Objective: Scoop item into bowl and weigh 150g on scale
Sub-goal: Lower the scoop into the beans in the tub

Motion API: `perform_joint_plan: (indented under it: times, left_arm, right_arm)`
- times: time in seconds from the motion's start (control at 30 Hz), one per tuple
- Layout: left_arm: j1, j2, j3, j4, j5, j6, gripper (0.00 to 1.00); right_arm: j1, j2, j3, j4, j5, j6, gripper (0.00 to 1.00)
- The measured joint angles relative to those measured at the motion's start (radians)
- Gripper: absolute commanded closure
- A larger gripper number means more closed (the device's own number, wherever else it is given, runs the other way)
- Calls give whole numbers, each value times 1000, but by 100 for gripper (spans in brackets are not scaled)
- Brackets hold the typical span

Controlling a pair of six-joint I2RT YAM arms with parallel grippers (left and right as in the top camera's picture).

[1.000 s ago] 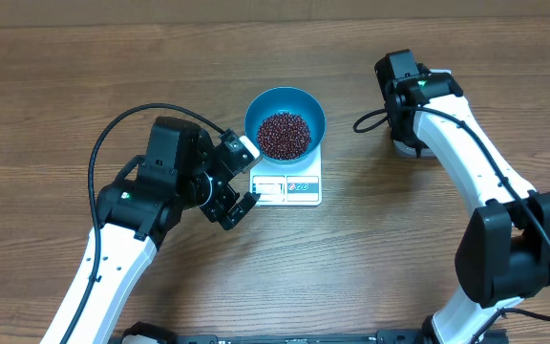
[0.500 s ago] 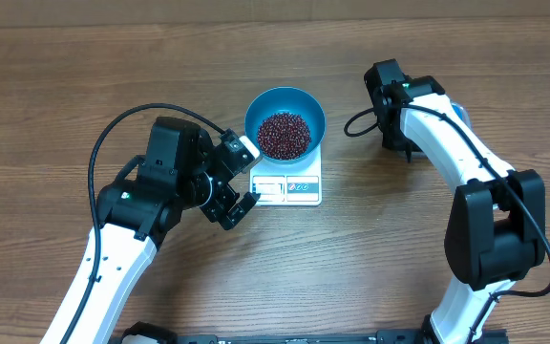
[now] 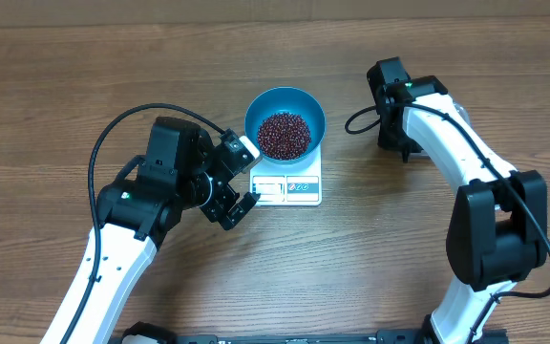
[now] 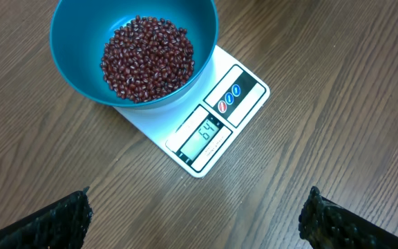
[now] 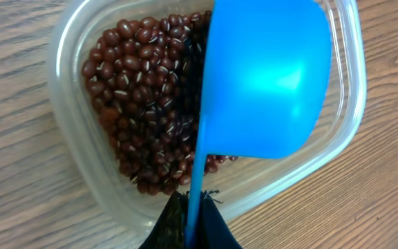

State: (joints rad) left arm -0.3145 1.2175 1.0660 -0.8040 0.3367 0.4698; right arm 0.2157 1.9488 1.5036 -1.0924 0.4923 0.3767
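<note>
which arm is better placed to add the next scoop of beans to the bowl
Right. The right end effector is shut on the blue scoop, with it at the beans in the clear tub. The left end effector is open and empty beside the scale, which reads 64.

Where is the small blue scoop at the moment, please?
In the right wrist view, the blue scoop is held by its handle in the right gripper, jaws shut, over the right half of the clear tub of beans.

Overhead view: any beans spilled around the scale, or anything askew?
Nothing stands out. The beans all lie inside the bowl, which sits upright on the scale; no strays show on the table.
</note>
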Motion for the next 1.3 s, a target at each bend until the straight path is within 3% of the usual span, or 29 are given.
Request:
perform_joint_plan:
  times: [1.3]
  left_arm:
    - [0, 0, 0, 0, 0, 0, 0]
  right_arm:
    - [-76, -60, -2, 56, -309, 6, 96]
